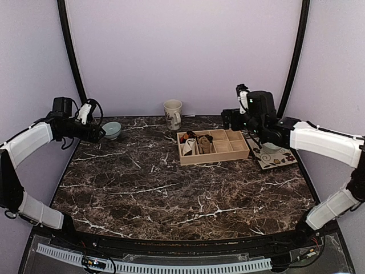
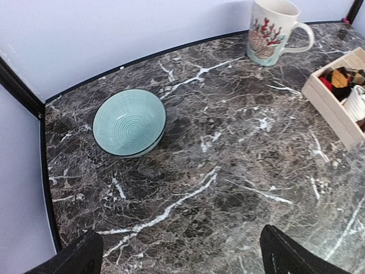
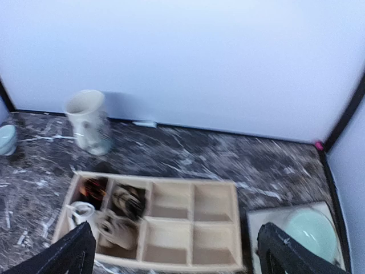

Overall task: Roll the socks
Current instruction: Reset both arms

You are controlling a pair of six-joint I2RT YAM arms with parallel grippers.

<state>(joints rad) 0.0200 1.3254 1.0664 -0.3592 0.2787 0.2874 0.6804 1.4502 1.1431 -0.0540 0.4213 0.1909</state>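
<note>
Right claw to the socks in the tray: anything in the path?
Nothing visible. The right claw hangs open, aimed at the tray; the tan sock and argyle sock sit exposed in its left compartments, only dividers around them.

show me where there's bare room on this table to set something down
The near half of the dark marble tabletop is bare, from the light wooden divided tray to the front edge. Also free: between the teal ribbed bowl and the cream printed mug. Crowded: tray's left compartments, packed with rolled socks, and the patterned square plate beside it.
</note>
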